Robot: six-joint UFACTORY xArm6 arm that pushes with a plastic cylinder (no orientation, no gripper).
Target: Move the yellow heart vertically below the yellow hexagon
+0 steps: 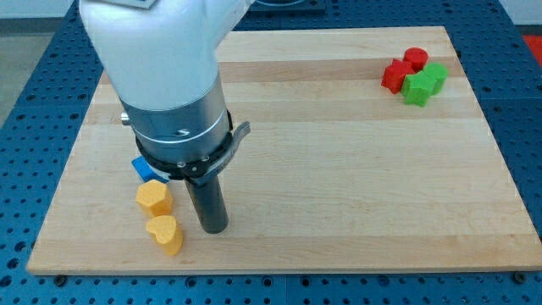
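Dark rod, my tip (214, 227), sits on the wooden board (339, 169), just right of the yellow heart block (165, 234), gap visible, holding nothing, no contact. Yellow hexagon block (153, 197) lies just above the heart, slightly to the view's left, nearly touching it. Blue block (144, 168) is half hidden under the arm. Red blocks (401, 70) and green block (423, 84) are close together at top right. Risk: a leftward shove overshoots the heart past the hexagon's line, or clips the hexagon because they sit so close.

- A single camera looks down at a slant from beyond the wooden board's (339, 127) bottom edge.
- The arm (161, 76) looms close, upper left.
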